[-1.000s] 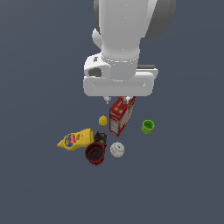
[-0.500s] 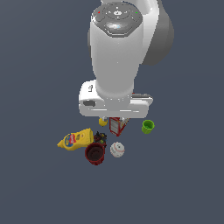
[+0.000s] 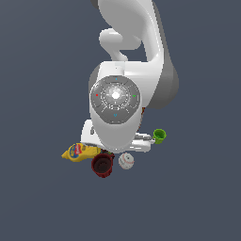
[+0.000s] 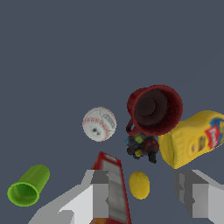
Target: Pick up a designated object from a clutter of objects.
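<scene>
The designated object, a dark red ribbed cup [image 3: 102,165] [image 4: 154,110], stands upright with its dark inside showing. It sits between the yellow mustard bottle [image 3: 78,152] [image 4: 194,138] and the white baseball [image 3: 125,161] [image 4: 99,124]. My gripper [image 4: 146,189] is open above the clutter, with the lemon [image 4: 139,184] seen between its fingers and the red box [image 4: 112,188] by one finger. It holds nothing. In the exterior view the arm's body hides the gripper, the box and the lemon.
A green cup [image 3: 159,136] [image 4: 28,186] lies apart from the group. A small dark multicoloured thing [image 4: 142,146] sits beside the red cup's base. All items rest on a flat dark grey floor [image 3: 197,197].
The arm has come down and forward over the clutter, so its body now covers the red box and lemon in the exterior view. The objects have not moved.
</scene>
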{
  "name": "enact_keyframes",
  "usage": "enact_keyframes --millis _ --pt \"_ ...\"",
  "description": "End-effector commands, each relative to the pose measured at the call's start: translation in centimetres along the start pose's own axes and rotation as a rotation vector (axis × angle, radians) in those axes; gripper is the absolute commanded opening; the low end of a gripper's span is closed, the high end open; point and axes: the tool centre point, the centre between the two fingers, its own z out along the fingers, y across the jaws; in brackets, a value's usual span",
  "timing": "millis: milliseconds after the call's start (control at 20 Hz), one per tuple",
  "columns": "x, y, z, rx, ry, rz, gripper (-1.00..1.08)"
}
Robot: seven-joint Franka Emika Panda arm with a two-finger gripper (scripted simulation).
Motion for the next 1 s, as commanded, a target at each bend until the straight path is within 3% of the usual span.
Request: enact_keyframes --millis 0,500,950 --pt "1.1 0.3 1.7 -0.007 -0.031 0.014 0.28" --pt "4.0 1.4 7.9 -0.035 -0.133 0.058 0.28" --pt "4.8 1.8 10.6 -0.049 -0.174 0.075 0.28"
